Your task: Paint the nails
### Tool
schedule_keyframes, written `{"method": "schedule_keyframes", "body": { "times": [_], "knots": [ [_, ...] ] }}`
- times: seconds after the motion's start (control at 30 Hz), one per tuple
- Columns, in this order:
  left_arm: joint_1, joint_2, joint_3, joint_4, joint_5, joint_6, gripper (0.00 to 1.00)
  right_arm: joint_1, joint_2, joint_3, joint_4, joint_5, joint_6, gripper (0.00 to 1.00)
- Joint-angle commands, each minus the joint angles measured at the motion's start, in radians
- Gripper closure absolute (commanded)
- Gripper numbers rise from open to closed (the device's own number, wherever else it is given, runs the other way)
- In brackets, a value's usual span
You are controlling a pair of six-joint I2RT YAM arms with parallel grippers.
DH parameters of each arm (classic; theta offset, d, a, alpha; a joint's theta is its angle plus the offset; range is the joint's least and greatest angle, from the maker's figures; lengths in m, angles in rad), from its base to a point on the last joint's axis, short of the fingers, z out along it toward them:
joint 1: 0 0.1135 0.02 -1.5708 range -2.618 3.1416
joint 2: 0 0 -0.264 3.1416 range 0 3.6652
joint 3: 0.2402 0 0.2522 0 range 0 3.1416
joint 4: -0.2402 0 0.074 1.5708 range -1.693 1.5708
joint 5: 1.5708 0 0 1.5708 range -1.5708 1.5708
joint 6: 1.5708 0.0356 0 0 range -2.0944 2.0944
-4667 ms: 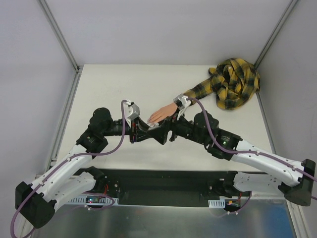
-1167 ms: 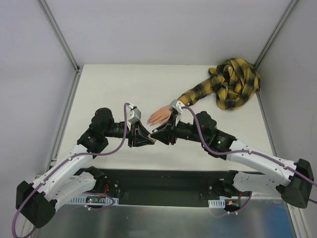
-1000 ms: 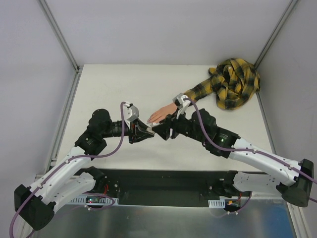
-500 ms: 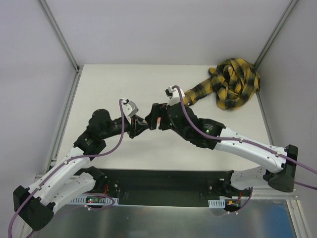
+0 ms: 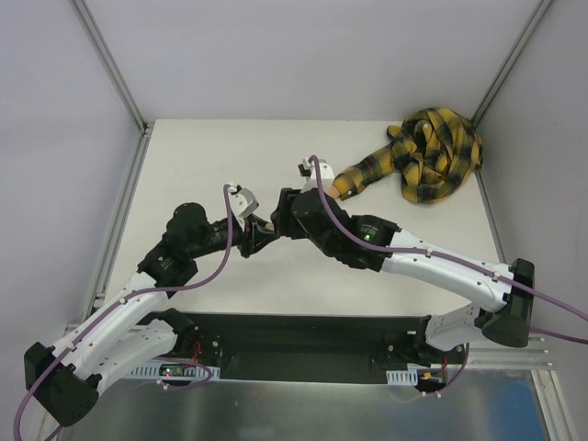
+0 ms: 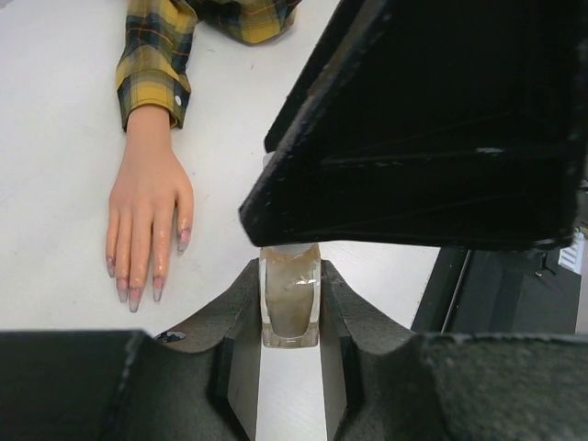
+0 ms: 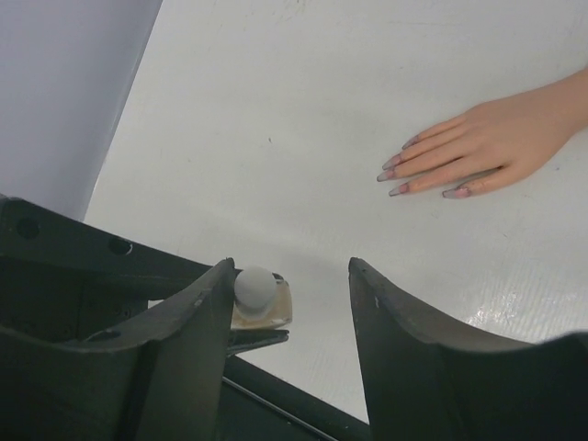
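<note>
My left gripper [image 6: 291, 280] is clamped on a small clear glass bottle [image 6: 289, 317] of beige fluid with a round white cap [image 7: 255, 285]. My right gripper [image 7: 289, 276] stands apart, one matte black finger [image 7: 184, 349] just beside the cap. The nails [image 6: 134, 292] are long, pointed and glossy pale pink. They tip a smooth peach mannequin hand [image 6: 147, 207] lying palm down on the white table [image 6: 55, 138], apart from both grippers.
</note>
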Motion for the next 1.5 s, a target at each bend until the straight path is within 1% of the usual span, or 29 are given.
{"method": "schedule_keyframes", "body": {
  "times": [0.0,0.1,0.17,0.2,0.27,0.3,0.33,0.37,0.4,0.43,0.47,0.5,0.53,0.57,0.6,0.77,0.93,0.97,1.0,1.03,1.07,1.1,1.13,1.17,1.2,1.23,1.27,1.37,1.47],
  "knots": [
    [-0.012,-0.008,0.044,0.033,0.014,0.007,1.00,0.001,0.032,0.053,0.018,-0.013,0.020,0.48],
    [-0.013,-0.008,0.045,0.033,0.017,0.010,1.00,-0.002,0.046,0.053,0.038,-0.044,0.029,0.56],
    [-0.013,-0.008,0.045,0.033,0.026,0.009,1.00,0.000,0.046,0.045,0.047,-0.050,0.029,0.66],
    [-0.013,-0.008,0.045,0.033,0.032,0.009,1.00,0.000,0.039,0.037,0.047,-0.053,0.031,0.75],
    [-0.013,-0.008,0.047,0.033,0.069,0.010,1.00,-0.007,0.023,-0.008,0.074,-0.065,0.008,0.87],
    [-0.013,-0.008,0.047,0.034,0.090,0.012,1.00,-0.013,-0.012,-0.032,0.093,-0.094,-0.007,1.00],
    [-0.013,-0.009,0.050,0.034,0.127,0.012,1.00,-0.031,-0.034,-0.071,0.163,-0.128,-0.036,1.00],
    [-0.013,-0.006,0.052,0.034,0.232,0.016,1.00,-0.048,-0.060,-0.152,0.211,-0.265,-0.160,1.00],
    [-0.013,-0.002,0.058,0.037,0.332,0.016,1.00,-0.069,-0.089,-0.211,0.273,-0.389,-0.234,1.00],
    [-0.013,0.003,0.064,0.039,0.430,0.018,1.00,-0.126,-0.156,-0.277,0.479,-0.580,-0.333,1.00],
    [-0.013,0.007,0.064,0.072,0.524,-0.011,1.00,-0.143,-0.209,-0.356,0.627,-0.833,-0.430,1.00],
    [-0.013,0.018,0.061,0.112,0.705,-0.041,1.00,-0.145,-0.256,-0.535,0.753,-1.063,-0.487,1.00],
    [-0.013,0.026,0.055,0.149,0.759,-0.078,1.00,-0.175,-0.282,-0.538,0.740,-1.087,-0.486,1.00],
    [-0.013,0.033,0.052,0.198,0.802,-0.135,1.00,-0.194,-0.268,-0.511,0.693,-1.217,-0.480,1.00],
    [-0.013,0.043,0.053,0.197,0.823,-0.140,1.00,-0.197,-0.264,-0.494,0.658,-1.214,-0.481,1.00],
    [-0.011,0.063,0.055,0.196,0.801,-0.138,1.00,-0.181,-0.296,-0.538,0.709,-1.127,-0.448,1.00],
    [-0.009,0.057,0.055,0.150,0.729,-0.091,1.00,-0.182,-0.310,-0.524,0.699,-1.056,-0.403,1.00],
    [-0.008,0.047,0.053,0.140,0.671,-0.082,1.00,-0.180,-0.318,-0.498,0.672,-0.977,-0.376,0.97],
    [-0.008,0.046,0.053,0.128,0.640,-0.071,1.00,-0.177,-0.320,-0.480,0.601,-0.940,-0.362,0.74],
    [-0.008,0.040,0.053,0.104,0.594,-0.048,1.00,-0.172,-0.321,-0.452,0.554,-0.893,-0.347,0.61],
    [-0.008,0.031,0.052,0.094,0.521,-0.034,1.00,-0.165,-0.324,-0.402,0.500,-0.754,-0.301,0.54],
    [-0.008,0.026,0.050,0.087,0.467,-0.024,1.00,-0.148,-0.327,-0.373,0.408,-0.699,-0.282,0.45],
    [-0.008,0.021,0.049,0.071,0.412,-0.014,1.00,-0.137,-0.327,-0.346,0.353,-0.630,-0.250,0.39],
    [-0.008,0.014,0.047,0.065,0.340,-0.005,1.00,-0.125,-0.327,-0.299,0.307,-0.478,-0.198,0.33],
    [-0.008,0.011,0.049,0.055,0.310,0.007,1.00,-0.103,-0.318,-0.276,0.242,-0.440,-0.179,0.28],
    [-0.008,0.008,0.049,0.050,0.284,0.012,1.00,-0.094,-0.313,-0.259,0.217,-0.412,-0.169,0.27],
    [-0.008,0.003,0.049,0.045,0.270,0.013,1.00,-0.080,-0.309,-0.238,0.196,-0.342,-0.158,0.26],
    [-0.008,-0.003,0.049,0.045,0.238,0.012,1.00,-0.037,-0.269,-0.150,0.076,-0.210,-0.110,0.25],
    [-0.008,-0.006,0.050,0.044,0.210,0.010,1.00,-0.008,-0.222,-0.078,0.004,-0.139,-0.080,0.27]
  ]
}}
